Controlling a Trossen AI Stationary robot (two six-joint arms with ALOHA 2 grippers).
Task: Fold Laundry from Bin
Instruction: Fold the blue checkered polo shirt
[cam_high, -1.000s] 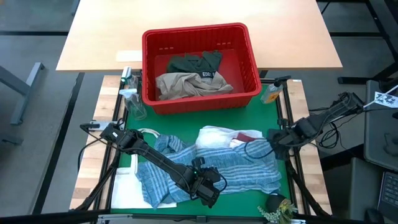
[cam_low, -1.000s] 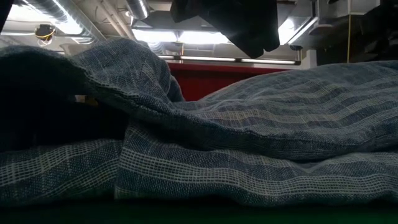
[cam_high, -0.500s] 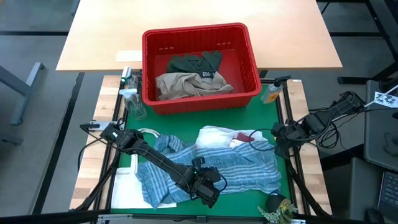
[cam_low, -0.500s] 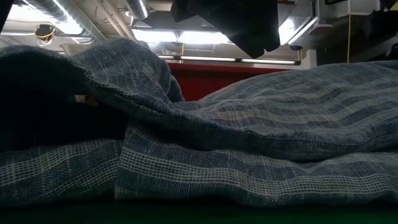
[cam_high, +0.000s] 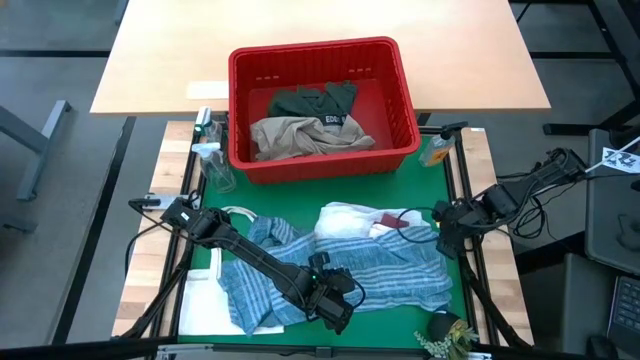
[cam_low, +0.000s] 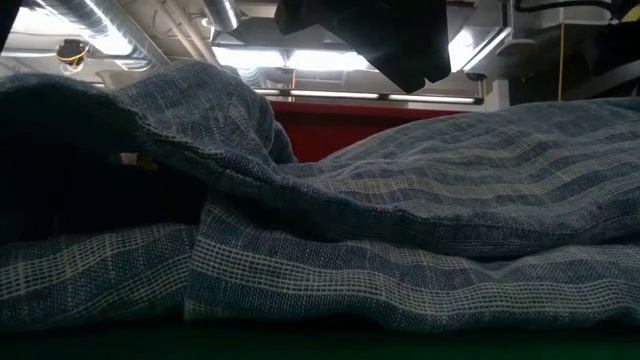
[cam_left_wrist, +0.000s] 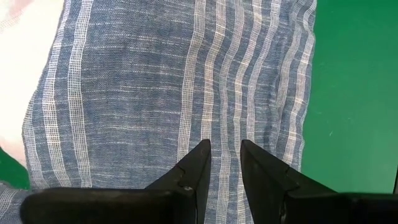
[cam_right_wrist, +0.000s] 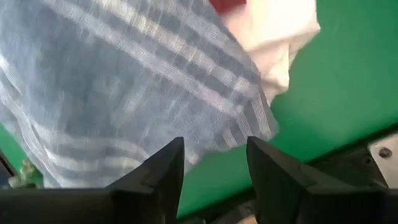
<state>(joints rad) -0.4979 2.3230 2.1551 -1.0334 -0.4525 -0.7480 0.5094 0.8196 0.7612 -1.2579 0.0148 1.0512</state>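
High view, left to right: the left gripper (cam_high: 334, 305) hovers above the near edge of the blue-and-white striped garment (cam_high: 385, 270), its fingers (cam_left_wrist: 198, 163) narrowly parted over the cloth with no fold between them. The garment lies spread on the green mat (cam_high: 440, 195), part over a white piece (cam_high: 348, 220), while tan and dark green pieces wait in the red bin (cam_high: 322, 105). The right gripper (cam_high: 443, 228), shut a second ago, hovers above the garment's right edge, fingers (cam_right_wrist: 163, 168) now partly open and empty.
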